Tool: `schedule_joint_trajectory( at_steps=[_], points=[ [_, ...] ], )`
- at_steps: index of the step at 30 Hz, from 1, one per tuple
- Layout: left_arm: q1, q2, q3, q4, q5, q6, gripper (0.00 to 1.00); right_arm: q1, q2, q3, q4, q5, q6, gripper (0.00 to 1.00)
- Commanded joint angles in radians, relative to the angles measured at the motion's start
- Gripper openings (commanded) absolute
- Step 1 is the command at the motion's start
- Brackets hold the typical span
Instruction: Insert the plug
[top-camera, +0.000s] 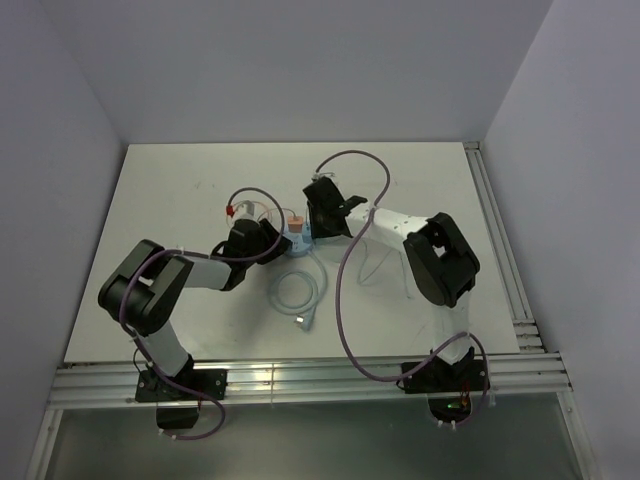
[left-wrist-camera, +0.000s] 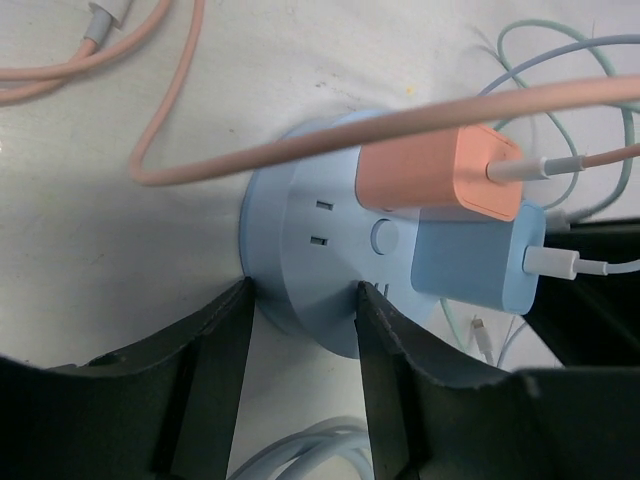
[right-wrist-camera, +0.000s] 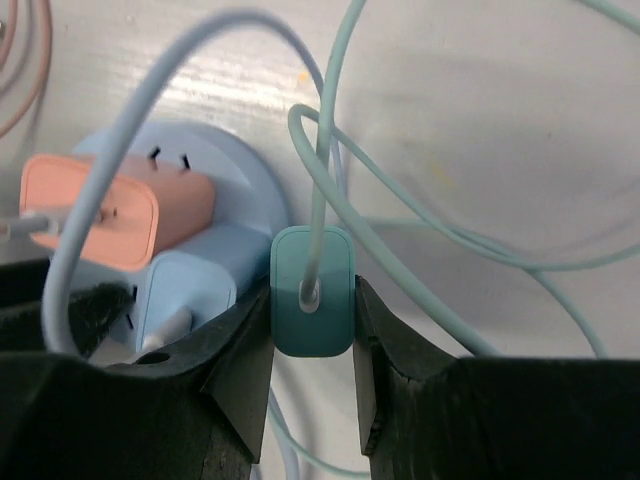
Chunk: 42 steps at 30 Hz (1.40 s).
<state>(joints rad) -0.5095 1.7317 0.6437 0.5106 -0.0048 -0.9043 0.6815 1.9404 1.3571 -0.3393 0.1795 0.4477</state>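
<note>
The right gripper (right-wrist-camera: 312, 300) is clamped on the green plug (right-wrist-camera: 312, 285) at frame centre. The plug's left edge is just beside the blue charger (right-wrist-camera: 190, 285) on the round socket block (right-wrist-camera: 250, 180). The orange charger (right-wrist-camera: 120, 210) sits at upper left. Open table (right-wrist-camera: 520, 130) lies to the right. The left gripper (left-wrist-camera: 305, 300) pinches the block's near rim below two free slots (left-wrist-camera: 323, 206).

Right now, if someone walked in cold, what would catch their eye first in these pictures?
The teal charger pinched in the right end effector stands out, held just beside the round blue power hub in the middle of the table. On the hub, an orange charger and a blue charger sit plugged in side by side. The left end effector straddles the hub's near edge under looping cables.
</note>
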Motion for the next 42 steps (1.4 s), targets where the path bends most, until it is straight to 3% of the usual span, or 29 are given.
schedule_joint_trajectory(
  at_steps=[1, 11, 14, 18, 22, 26, 32, 35, 42],
  points=[
    [-0.098, 0.101, -0.095, -0.233, 0.120, -0.011, 0.50, 0.024, 0.055, 0.101, 0.178, -0.175, -0.041, 0.00],
    [-0.185, 0.072, -0.139, -0.221, 0.123, -0.056, 0.50, 0.041, 0.153, 0.204, 0.192, -0.423, -0.084, 0.00],
    [-0.207, 0.025, -0.150, -0.245, 0.106, -0.064, 0.50, 0.081, 0.157, 0.218, 0.181, -0.387, -0.104, 0.00],
    [-0.218, -0.117, -0.156, -0.313, 0.049, -0.045, 0.50, 0.052, 0.115, 0.165, 0.146, -0.255, -0.021, 0.00],
    [-0.222, -0.309, -0.162, -0.420, -0.026, -0.024, 0.50, 0.007, 0.013, 0.099, 0.138, -0.183, -0.067, 0.00],
    [-0.224, -0.548, -0.125, -0.587, -0.151, -0.010, 0.51, -0.031, -0.072, 0.062, 0.157, -0.219, -0.141, 0.00],
    [-0.213, -0.721, -0.013, -0.854, -0.412, -0.045, 0.52, -0.031, -0.201, 0.071, 0.144, -0.363, -0.245, 0.00],
    [-0.167, -0.785, 0.023, -0.924, -0.460, -0.032, 0.52, -0.008, -0.287, 0.036, 0.184, -0.391, -0.287, 0.00],
    [0.191, -0.730, 0.106, -0.971, -0.333, 0.035, 0.51, 0.111, -0.325, 0.056, 0.206, -0.331, -0.317, 0.00]
  ],
)
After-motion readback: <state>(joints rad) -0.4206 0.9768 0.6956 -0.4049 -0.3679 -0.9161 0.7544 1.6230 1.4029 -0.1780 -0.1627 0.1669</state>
